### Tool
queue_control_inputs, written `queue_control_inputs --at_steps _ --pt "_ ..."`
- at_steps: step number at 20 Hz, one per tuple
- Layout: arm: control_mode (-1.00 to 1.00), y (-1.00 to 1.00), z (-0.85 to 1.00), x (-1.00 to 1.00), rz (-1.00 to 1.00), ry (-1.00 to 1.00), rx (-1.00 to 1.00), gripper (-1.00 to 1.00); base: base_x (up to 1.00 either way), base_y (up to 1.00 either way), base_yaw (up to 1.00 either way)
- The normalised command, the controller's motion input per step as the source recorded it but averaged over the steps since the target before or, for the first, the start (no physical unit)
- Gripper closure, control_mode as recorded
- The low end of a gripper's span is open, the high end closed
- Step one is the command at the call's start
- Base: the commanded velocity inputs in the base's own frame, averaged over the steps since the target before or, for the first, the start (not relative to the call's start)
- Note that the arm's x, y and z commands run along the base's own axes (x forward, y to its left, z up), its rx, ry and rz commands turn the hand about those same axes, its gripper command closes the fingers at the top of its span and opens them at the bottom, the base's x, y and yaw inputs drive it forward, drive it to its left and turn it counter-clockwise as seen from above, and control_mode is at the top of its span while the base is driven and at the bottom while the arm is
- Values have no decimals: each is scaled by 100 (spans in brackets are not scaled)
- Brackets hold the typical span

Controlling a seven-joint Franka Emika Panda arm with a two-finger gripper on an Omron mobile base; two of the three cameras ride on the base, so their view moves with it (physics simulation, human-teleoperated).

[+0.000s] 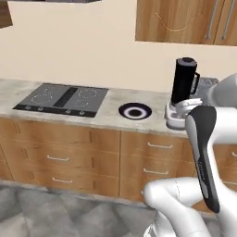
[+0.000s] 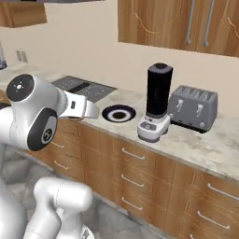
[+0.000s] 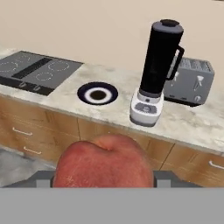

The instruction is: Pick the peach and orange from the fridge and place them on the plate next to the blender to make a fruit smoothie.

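The peach [image 3: 103, 164], pinkish-red with tan shading, looms large at the bottom of the hand view, and my gripper [image 3: 103, 180] is shut on it, with grey fingertips [image 3: 43, 178] showing at either side. I hold it in front of the counter, short of its edge. The navy-rimmed plate [image 3: 97, 93] [image 1: 134, 111] [image 2: 118, 113] lies bare on the counter, just left of the blender [image 3: 158, 65] [image 1: 184, 85] [image 2: 158, 95]. The orange and the fridge are out of view.
A silver toaster [image 2: 193, 108] [image 3: 190, 81] stands right of the blender. A black cooktop [image 1: 62, 98] [image 3: 37, 70] is set into the counter left of the plate. Wooden drawers [image 1: 60, 159] run below and wall cabinets [image 2: 177, 23] hang above.
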Motion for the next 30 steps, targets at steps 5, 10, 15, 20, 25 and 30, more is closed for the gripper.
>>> queue_control_inputs --at_steps 5,10,15,20,25,30 --pt "100 0 0 0 0 0 0 100 100 96 -60" --pt "100 0 0 0 0 0 0 100 98 61 -49" --pt "-100 0 0 4 -1 0 0 100 55 19 -25" --pt "-100 0 -38 15 0 42 0 100 0 0 0" --pt "-100 -1 -70 28 1 38 3 100 0 0 0" --pt "-100 7 -79 40 2 3 18 100 0 0 0"
